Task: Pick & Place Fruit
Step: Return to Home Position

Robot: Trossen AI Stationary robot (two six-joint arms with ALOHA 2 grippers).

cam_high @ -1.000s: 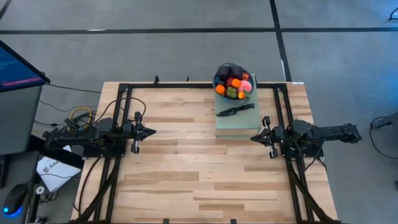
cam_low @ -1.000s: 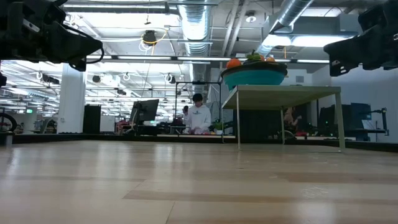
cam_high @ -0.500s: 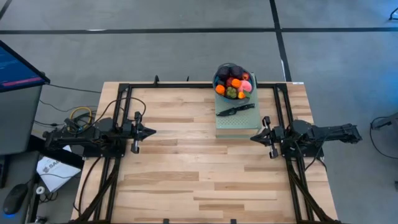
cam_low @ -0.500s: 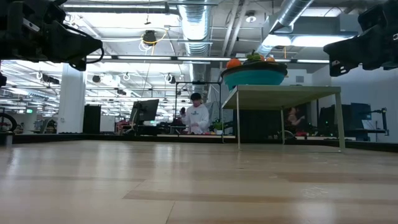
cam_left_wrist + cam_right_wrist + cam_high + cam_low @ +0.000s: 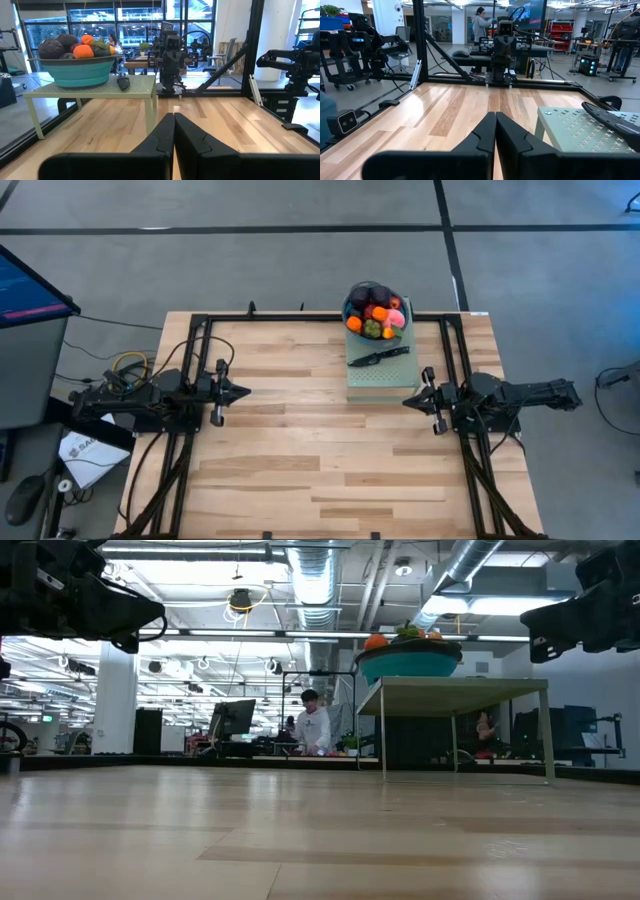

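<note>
The fruit, several red, pink, dark purple, green and orange pieces, lies heaped in a teal bowl at the table's far right. The bowl stands on a pale green raised stand; in the left wrist view the fruit shows above the bowl's rim. My left gripper waits shut at the table's left side, level, pointing right. My right gripper waits shut at the right side, level, pointing left, just near of the stand. Both hold nothing.
A black knife lies on the stand's top, near side of the bowl. Black frame rails run along the table's left, far and right edges. The bare wooden tabletop stretches between the arms. A person stands in the room far behind.
</note>
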